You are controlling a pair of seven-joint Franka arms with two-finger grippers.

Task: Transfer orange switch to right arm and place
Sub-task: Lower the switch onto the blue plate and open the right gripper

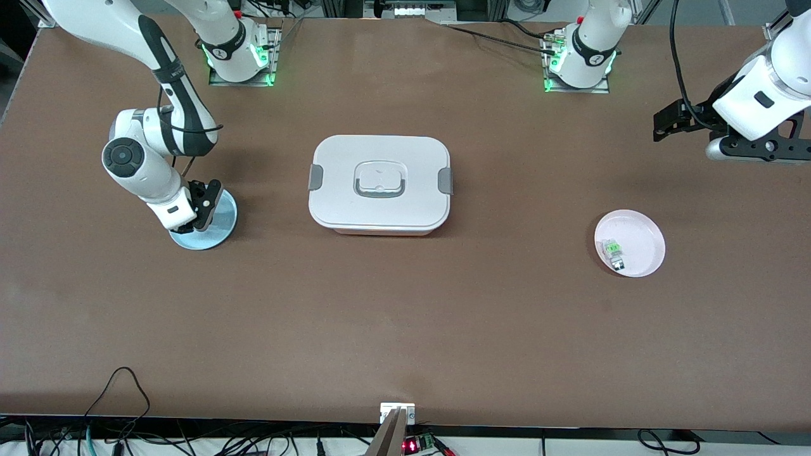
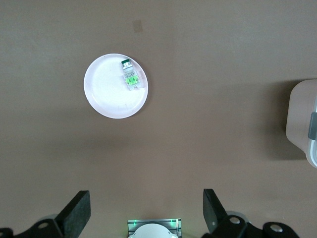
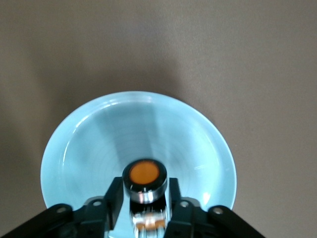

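My right gripper point(image 1: 201, 206) is opening around the orange switch point(image 3: 143, 179), a small black and silver block with a round orange top. It is letting go of the switch on a light blue plate point(image 1: 220, 229) at the right arm's end of the table. In the right wrist view the plate point(image 3: 94, 144) fills the middle, and the gripper point(image 3: 144, 194) has one black finger on each side of the switch. My left gripper point(image 1: 666, 123) waits open and empty, raised over the left arm's end of the table; it also shows in the left wrist view point(image 2: 143, 210).
A white lidded box point(image 1: 380, 183) stands mid-table; its corner shows in the left wrist view point(image 2: 302, 124). A pink plate point(image 1: 643, 237) holding a clear-and-green switch point(image 1: 613, 252) lies toward the left arm's end. The left wrist view shows this plate point(image 2: 106, 96) and switch point(image 2: 130, 77).
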